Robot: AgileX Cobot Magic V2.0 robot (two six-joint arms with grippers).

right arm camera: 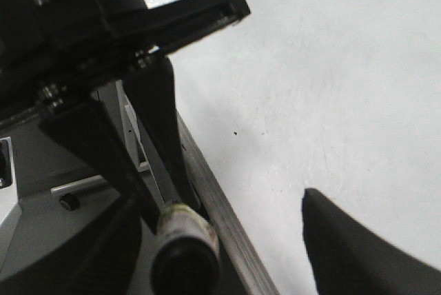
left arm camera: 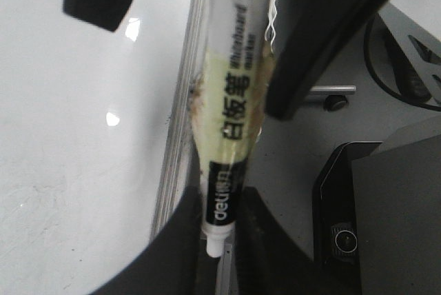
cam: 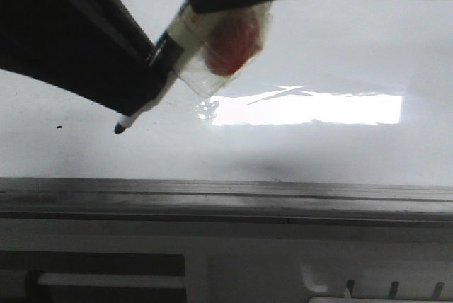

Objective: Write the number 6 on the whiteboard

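- In the front view the whiteboard point(cam: 340, 41) fills the upper two thirds of the frame, glossy white, with a bright rectangular reflection right of centre and a grey metal rail point(cam: 226, 197) running across below it.
- No drawn 6 shows on the board in any view; the only mark is a small black speck point(cam: 59, 127) at the left of the front view.
- A whiteboard marker point(cam: 152, 101) slants down from upper centre to lower left of the front view, with its dark tip point(cam: 119, 129) at or just above the board; I cannot tell if it touches.
- Yellowed clear tape point(cam: 212, 48) wraps the marker's upper barrel, with a red blob inside the wrap.
- The left gripper point(left arm camera: 220, 191) is closed on the marker, with black fingers point(left arm camera: 172, 247) pressing either side of the barrel in the lower centre of the left wrist view; the white end of the marker pokes out between them.
- In that view the board lies on the left, its rail running beside the marker.
- The right gripper point(right arm camera: 251, 240) shows two dark fingers point(right arm camera: 358, 247), at the lower left and lower right of its view; the marker's butt end sits at lower centre beside the rail. I cannot tell whether this gripper holds anything or how wide it stands.
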